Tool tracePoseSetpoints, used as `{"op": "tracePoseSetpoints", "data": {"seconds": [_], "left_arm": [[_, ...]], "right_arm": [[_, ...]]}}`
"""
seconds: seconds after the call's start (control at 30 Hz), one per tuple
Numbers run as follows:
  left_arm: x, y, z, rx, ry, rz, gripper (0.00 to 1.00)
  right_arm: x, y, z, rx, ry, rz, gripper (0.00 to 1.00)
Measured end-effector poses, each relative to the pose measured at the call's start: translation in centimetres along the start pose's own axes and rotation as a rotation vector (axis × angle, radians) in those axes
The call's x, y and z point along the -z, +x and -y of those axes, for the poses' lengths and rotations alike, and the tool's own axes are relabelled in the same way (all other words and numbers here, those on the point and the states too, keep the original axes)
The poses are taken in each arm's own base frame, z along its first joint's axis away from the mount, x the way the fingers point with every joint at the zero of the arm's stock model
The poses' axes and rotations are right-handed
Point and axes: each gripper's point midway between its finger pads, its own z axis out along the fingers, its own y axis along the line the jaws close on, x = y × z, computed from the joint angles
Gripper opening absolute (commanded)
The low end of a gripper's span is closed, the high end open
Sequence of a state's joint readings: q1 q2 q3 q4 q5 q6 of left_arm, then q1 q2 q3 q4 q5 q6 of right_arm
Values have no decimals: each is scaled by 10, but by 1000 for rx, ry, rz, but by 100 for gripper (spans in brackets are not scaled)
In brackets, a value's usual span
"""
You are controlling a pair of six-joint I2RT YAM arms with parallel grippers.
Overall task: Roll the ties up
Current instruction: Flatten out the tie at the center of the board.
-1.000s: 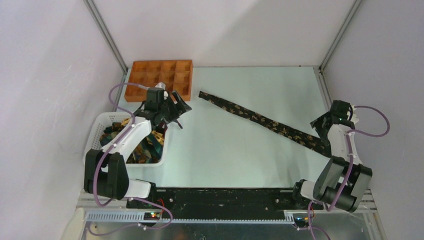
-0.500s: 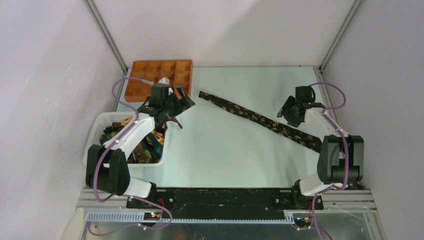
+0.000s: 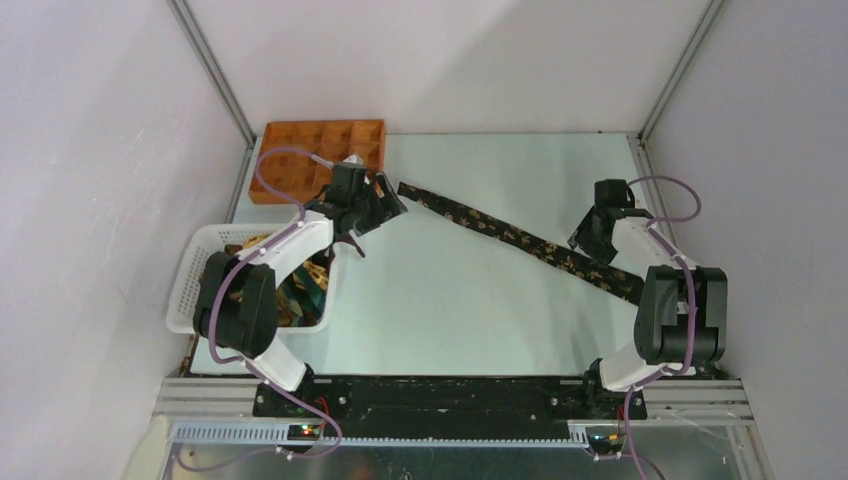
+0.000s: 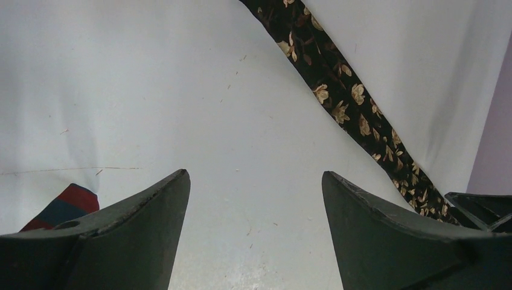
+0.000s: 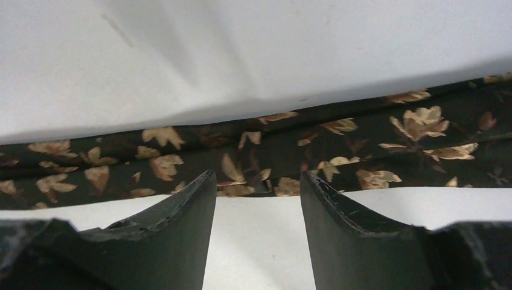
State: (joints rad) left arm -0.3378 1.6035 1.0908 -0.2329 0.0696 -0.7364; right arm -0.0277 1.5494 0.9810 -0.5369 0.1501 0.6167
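Observation:
One tie [image 3: 520,238], dark with gold leaf print, lies flat in a diagonal from the back middle to the right front of the table. My left gripper [image 3: 386,206] hovers open just left of its narrow end, nothing between the fingers. In the left wrist view the tie [image 4: 338,103] runs off up and to the right of the open gripper [image 4: 256,178]. My right gripper [image 3: 588,246] is over the tie's wider half. In its wrist view the tie [image 5: 272,145] crosses just beyond the fingertips of the open gripper [image 5: 258,178], with bare table between them.
A white mesh basket [image 3: 192,262] at the left holds several more bundled ties [image 3: 296,290]. An orange compartment tray [image 3: 300,150] sits at the back left corner. A red and blue striped fabric end [image 4: 66,205] shows low left in the left wrist view. White walls enclose the table.
My right arm swung from the tie's wide end at the table's right edge inward, over the tie. My left gripper moved back and right, from beside the basket towards the narrow end.

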Motion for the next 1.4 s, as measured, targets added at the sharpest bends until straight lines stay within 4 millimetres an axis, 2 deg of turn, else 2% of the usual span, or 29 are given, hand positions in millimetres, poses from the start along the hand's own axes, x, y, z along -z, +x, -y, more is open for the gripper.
{"op": "tracePoseSetpoints", "data": {"seconds": [0.17,0.37,0.57,0.7,0.77,0.8,1.0,1.1,1.4], "left_arm": [[-2,-3,2,0,3,5,86],[-4,-4,2,0,1,6,85],[-5,-4,2,0,0,6,85],[-5,-3,2,0,-1,6,85],[-5,-3,2,0,-1,5,85],[-6,-3,2,0,-2,3,85],[-12,-6,3,0,-4,3,85],[-13,-6,3,0,-6,3,85],[-22,-7,4,23,4,10,86]], "right_arm": [[-6,9,15,-36,9,-44,49],[-13,15,10,-60,-51,-84,47],[-22,21,6,-71,-83,-120,39],[-27,26,6,-71,-85,-138,23],[-28,28,6,-69,-86,-142,4],[-29,28,6,-69,-88,-143,1],[-29,28,9,-78,-86,-137,0],[-25,31,18,-92,-77,-136,0],[3,43,72,-208,2,-89,0]]}}
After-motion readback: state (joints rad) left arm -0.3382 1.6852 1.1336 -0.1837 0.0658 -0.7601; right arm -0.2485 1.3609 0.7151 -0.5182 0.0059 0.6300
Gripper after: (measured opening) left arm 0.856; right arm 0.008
